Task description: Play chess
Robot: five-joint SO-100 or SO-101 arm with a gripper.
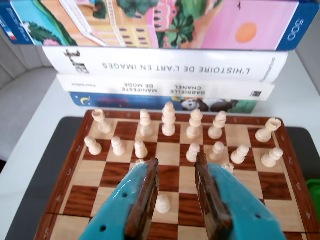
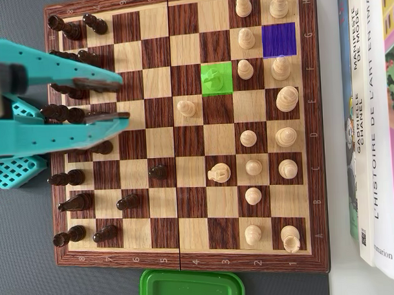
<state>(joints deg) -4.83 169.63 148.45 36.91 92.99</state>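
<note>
Early game: few pawns out, gripper [image 2: 125, 97] spread and empty over the dark pieces [image 2: 76, 114], white pawn [image 1: 162, 203] ahead untouched.

The wrist view is looking low and close along the teal jaws, facing across the chessboard [image 1: 170, 165] toward the stacked books [image 1: 165, 75] behind the white pieces. The overhead view is looking straight down from higher up, taking in the whole chessboard [image 2: 183, 132], with the books [image 2: 371, 128] at its right edge. Both are sharing the chessboard's white side.

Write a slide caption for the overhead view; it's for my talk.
Open teal gripper hovers above the dark pieces' side of a chessboard mid-game.
</note>
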